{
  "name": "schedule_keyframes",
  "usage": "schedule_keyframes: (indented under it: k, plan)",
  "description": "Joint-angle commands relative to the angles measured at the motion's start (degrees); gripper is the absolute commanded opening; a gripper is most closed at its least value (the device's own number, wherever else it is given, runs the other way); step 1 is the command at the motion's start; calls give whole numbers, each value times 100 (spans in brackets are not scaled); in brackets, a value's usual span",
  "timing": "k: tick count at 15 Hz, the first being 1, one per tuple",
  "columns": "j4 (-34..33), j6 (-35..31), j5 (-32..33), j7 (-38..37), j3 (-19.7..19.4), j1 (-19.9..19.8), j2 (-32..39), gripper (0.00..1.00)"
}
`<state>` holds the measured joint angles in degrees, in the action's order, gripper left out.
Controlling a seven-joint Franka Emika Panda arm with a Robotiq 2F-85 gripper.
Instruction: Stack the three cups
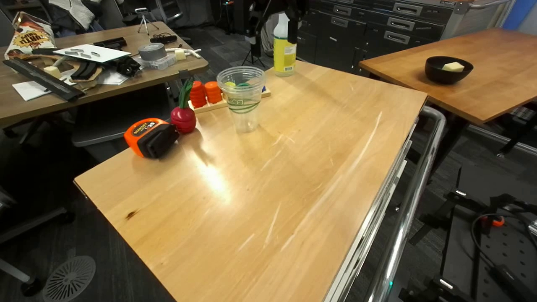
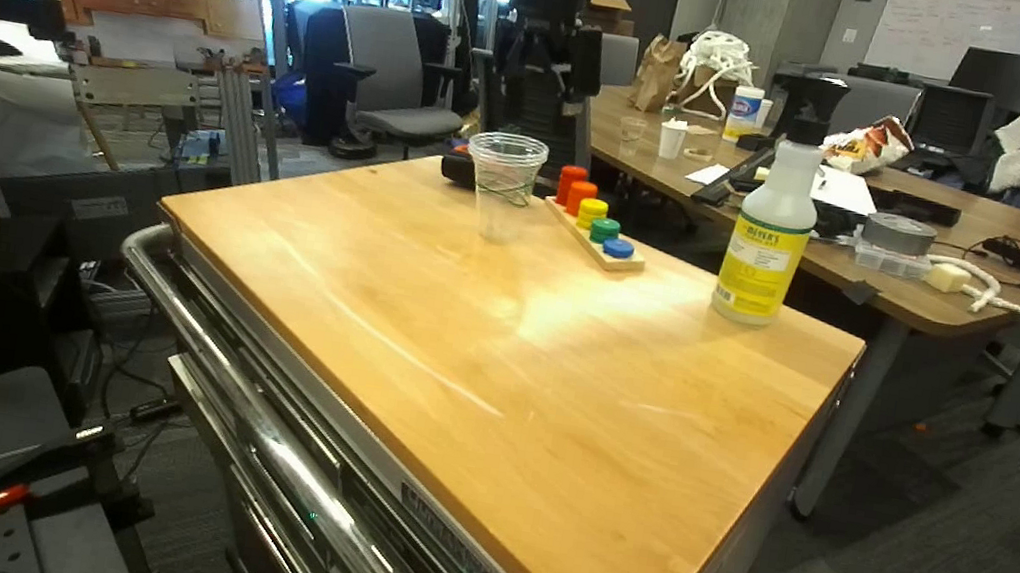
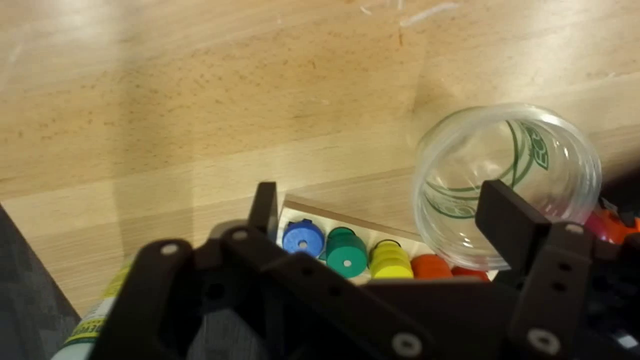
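Clear cups point(image 1: 242, 101): one upright column on the tabletop point(image 1: 302, 167), at 3 o'clock from my gripper point(image 3: 384, 210) in the wrist view.
Cup rims: several rings crowd together on top; I judge the three are nested and the stacking about done, though I can't count them surely.
Cup wall: thin, glossy, see-through; I expect next to no weight, easy flex, little grip, and a buckle or crack under a hard squeeze.
Best hold: I'd straddle the outermost cup at mid-wall, below the rims, closing gently; pinching just the top ring could draw one cup out.
Gripper: jaws spread wide, nothing between them. In the wrist view it overlaps the rims, but both exterior views show it in the air, apart from the cups.
Wooden rack point(image 3: 367, 231): at 8 o'clock from the cups in the wrist view, just beside them, carrying coloured discs point(image 3: 346, 252).
Toy radish point(image 1: 183, 120): in an exterior view, between 8 and 9 o'clock from the cups; the tape measure point(image 1: 151, 138) sits past it, touching or not I can't tell.
Yellow-labelled bottle point(image 1: 285, 54): in an exterior view, between 1 and 2 o'clock, well apart.
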<state>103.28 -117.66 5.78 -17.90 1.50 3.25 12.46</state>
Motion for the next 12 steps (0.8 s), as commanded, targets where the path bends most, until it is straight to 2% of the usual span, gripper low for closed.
schedule_keyframes:
  k: [1,3,6,7,10,12]
  plan:
    - [189,845,201,237,-36,44,-613,100]
    - [389,1093,13,531,-1,-24,-1040,100]
    - [807,1345,-594,1255,-8,-126,-1833,100]
    - [327,1259,-262,797,21,-69,-1150,100]
    - [652,1378,-470,1088,23,-123,-1710,100]
    - [746,1378,-485,1111,24,-124,-1773,100]
